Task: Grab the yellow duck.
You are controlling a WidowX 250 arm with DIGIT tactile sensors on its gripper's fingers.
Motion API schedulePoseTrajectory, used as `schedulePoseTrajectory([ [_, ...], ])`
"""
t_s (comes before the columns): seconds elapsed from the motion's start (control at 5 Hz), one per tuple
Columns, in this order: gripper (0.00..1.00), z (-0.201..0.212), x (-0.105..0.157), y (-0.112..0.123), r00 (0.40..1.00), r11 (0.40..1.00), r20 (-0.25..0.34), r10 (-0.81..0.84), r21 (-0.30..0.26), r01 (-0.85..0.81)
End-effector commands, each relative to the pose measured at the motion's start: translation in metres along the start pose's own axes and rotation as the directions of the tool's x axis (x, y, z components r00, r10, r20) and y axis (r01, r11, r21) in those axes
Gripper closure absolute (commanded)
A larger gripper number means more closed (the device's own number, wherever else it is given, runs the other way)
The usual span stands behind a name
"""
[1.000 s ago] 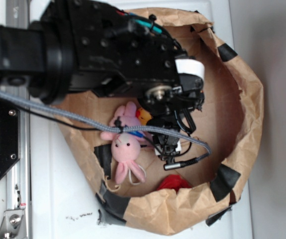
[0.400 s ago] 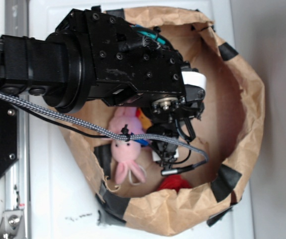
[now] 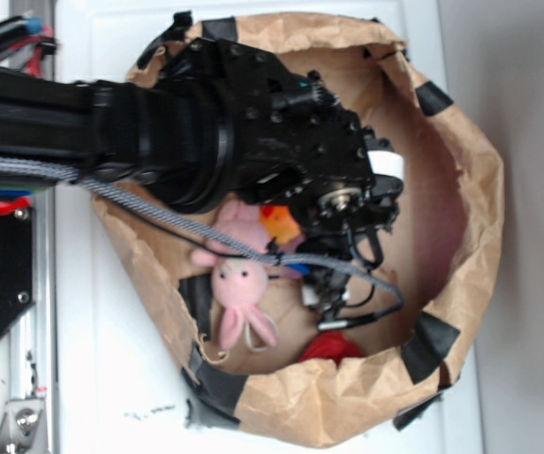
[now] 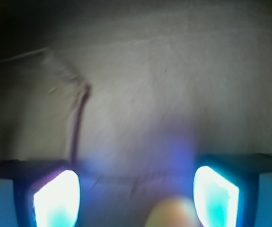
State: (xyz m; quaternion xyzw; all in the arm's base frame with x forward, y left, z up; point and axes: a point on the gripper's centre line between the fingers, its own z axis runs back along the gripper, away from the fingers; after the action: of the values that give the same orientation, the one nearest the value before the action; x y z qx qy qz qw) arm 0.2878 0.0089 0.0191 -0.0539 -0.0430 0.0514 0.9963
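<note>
Black arm reaches from nine o'clock into the paper bag [image 3: 461, 284], wrist bent down. Its gripper [image 4: 136, 191] is spread, pads [image 4: 56, 198] glowing apart over brown paper. The yellow duck [image 3: 279, 225] lies at the bag's centre, touching the pink bunny [image 3: 238, 284] at seven o'clock.

You see a crumpled brown paper bag [image 3: 461, 284], patched with black tape, lying open on the white tabletop [image 3: 111, 378]. Inside it lie a pink plush bunny [image 3: 238, 293] and, nearby, a red object [image 3: 333, 348].
</note>
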Motion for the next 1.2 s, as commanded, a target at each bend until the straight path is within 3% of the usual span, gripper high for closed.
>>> schedulePoseTrajectory([
  [0.0,0.0,-0.002,0.008,0.004,1.0,0.999,0.003,-0.023,0.035,0.023],
  [0.6,0.0,0.015,0.002,0.007,0.998,0.999,0.053,-0.035,0.018,0.034],
  [0.8,0.0,0.051,-0.023,0.014,0.998,0.999,0.058,-0.027,0.036,0.025],
  [1.0,0.0,0.049,-0.035,0.022,0.999,0.999,0.041,-0.021,0.049,0.019],
])
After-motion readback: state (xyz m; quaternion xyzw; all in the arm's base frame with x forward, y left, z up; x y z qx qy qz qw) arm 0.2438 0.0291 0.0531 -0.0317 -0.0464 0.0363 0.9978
